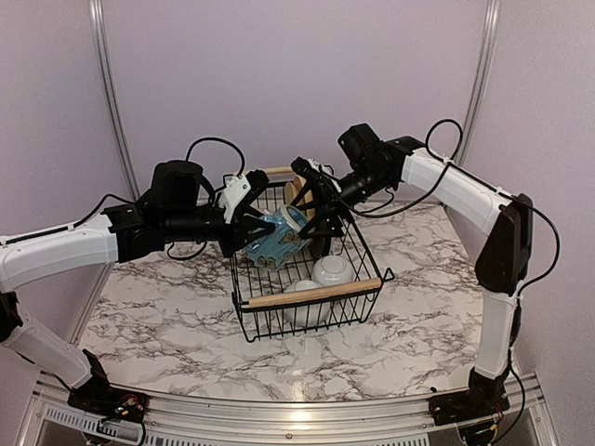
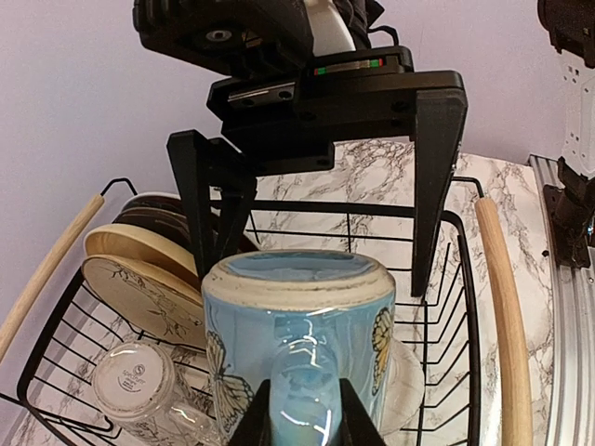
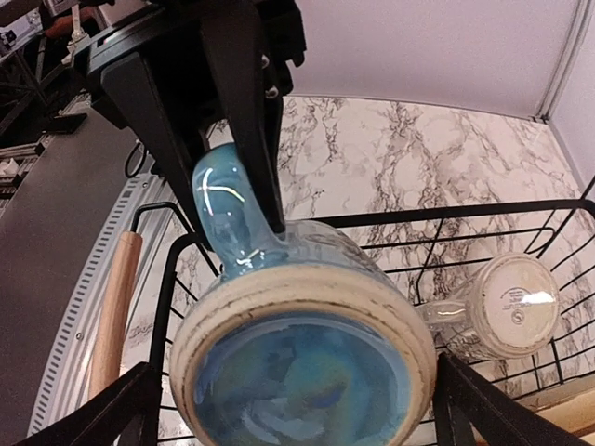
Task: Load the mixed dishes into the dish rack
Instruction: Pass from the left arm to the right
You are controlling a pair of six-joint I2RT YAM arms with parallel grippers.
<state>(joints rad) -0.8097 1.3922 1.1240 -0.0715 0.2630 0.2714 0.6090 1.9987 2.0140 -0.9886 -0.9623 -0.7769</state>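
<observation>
Mug point(image 1: 279, 239): blue, on its side, held above rack point(image 1: 244, 311), base toward right arm.
Left gripper point(image 1: 251, 228): clamped on mug handle.
Right gripper point(image 2: 316, 279): fingers spread wide, flanking mug base.

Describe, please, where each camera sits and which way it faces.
Top external: above and behind the robot, looking down on the marble table; left end effector and right end effector meet over the dish rack.
Left wrist: sits behind the left end effector, shut on the handle of the blue mug, facing the open right end effector.
Right wrist: sits behind the right end effector, facing the left end effector; its fingers flank the blue mug's base.
Shared: both wrist views show the blue mug and dish rack.
</observation>
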